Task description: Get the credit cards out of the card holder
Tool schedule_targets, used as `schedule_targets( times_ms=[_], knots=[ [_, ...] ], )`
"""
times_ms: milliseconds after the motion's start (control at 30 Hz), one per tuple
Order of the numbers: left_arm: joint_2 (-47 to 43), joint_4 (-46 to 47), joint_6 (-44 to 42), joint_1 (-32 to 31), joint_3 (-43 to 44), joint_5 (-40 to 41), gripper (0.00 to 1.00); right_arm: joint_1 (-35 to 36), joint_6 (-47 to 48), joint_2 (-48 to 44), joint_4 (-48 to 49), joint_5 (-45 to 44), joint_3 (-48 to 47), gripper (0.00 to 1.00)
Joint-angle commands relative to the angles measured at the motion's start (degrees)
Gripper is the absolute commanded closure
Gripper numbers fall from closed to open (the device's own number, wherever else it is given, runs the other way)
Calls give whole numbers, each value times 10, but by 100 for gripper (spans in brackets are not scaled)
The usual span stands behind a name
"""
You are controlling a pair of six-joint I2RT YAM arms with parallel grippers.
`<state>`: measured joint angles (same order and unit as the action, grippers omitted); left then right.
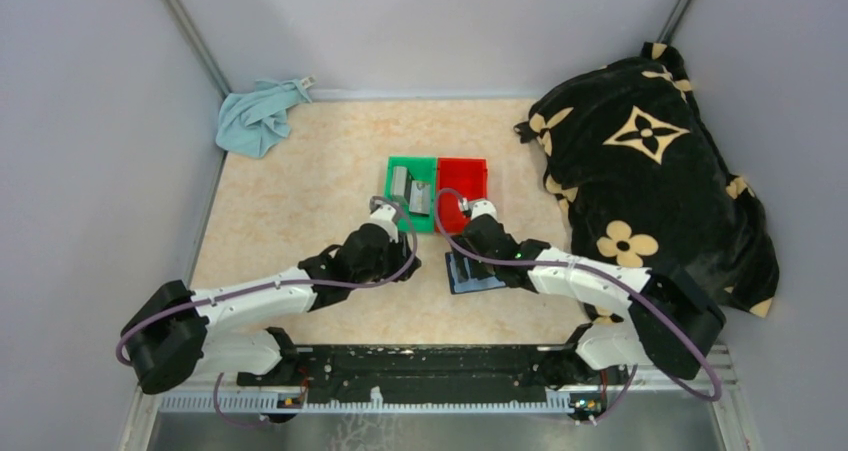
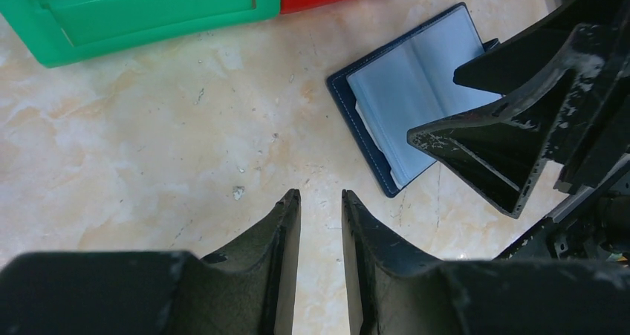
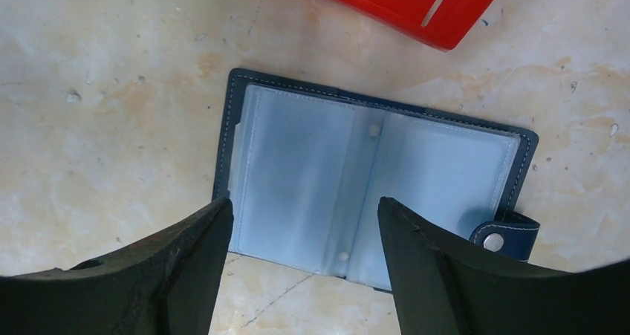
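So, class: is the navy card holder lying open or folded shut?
Open. The card holder lies flat on the table, both clear inner pockets facing up, snap tab undone at one edge. Whether cards remain inside: cannot tell.

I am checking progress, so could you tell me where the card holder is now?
The card holder lies open on the table, just in front of the red bin, under the right gripper.

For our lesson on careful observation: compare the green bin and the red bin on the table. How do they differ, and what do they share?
The green bin holds grey flat cards; the red bin shows none, though the right gripper hides part of its floor. The green bin sits left, the red bin right. Colour differs, green versus red. Both are similar-sized rectangular plastic bins, set side by side against each other.
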<state>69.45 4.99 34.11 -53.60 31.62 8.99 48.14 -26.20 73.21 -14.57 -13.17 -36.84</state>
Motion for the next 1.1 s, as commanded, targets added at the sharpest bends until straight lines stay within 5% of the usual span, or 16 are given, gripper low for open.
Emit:
schedule_targets(
  times_ms=[0, 767, 1067],
  knots=[
    [-13, -3, 8, 0, -11, 18, 67, 18, 6, 26, -4, -39, -30, 29],
    [23, -1, 5, 1, -6, 12, 68, 66, 6, 120, -17, -70, -54, 30],
    [33, 4, 4, 0, -4, 7, 68, 65, -24, 115, -20, -62, -43, 62]
  ],
)
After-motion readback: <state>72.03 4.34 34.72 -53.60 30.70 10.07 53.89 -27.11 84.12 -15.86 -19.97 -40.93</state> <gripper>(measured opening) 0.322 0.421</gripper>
